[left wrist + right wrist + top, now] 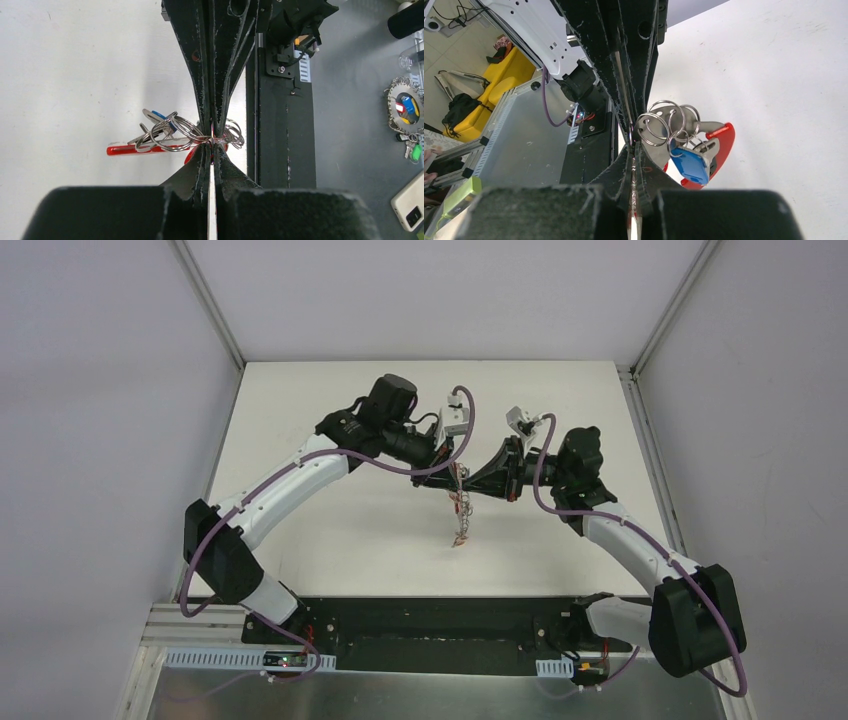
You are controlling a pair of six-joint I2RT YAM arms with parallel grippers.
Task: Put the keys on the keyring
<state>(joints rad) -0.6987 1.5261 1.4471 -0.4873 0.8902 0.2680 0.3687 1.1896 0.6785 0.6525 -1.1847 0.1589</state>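
Note:
Both grippers meet tip to tip in the air above the white table point(330, 540). Between them hangs the keyring point(460, 508), a bunch of grey metal rings point(172, 134) on a flat grey metal plate point(131, 149). My left gripper point(212, 145) is shut on a ring wire at its tips. The right gripper point(631, 147) is shut on the same bunch from the opposite side, and a sliver of silver metal shows in its slit. A blue-headed key point(689, 165) dangles from the rings point(668, 122) in front of the plate. Other keys are hidden in the bunch.
The black base plate point(280, 130) runs along the table's near edge. Beyond it, off the table, lie a round toothed disc with coloured tags point(404, 107), a green tag point(415, 152) and a phone point(411, 206). White walls enclose the table on three sides.

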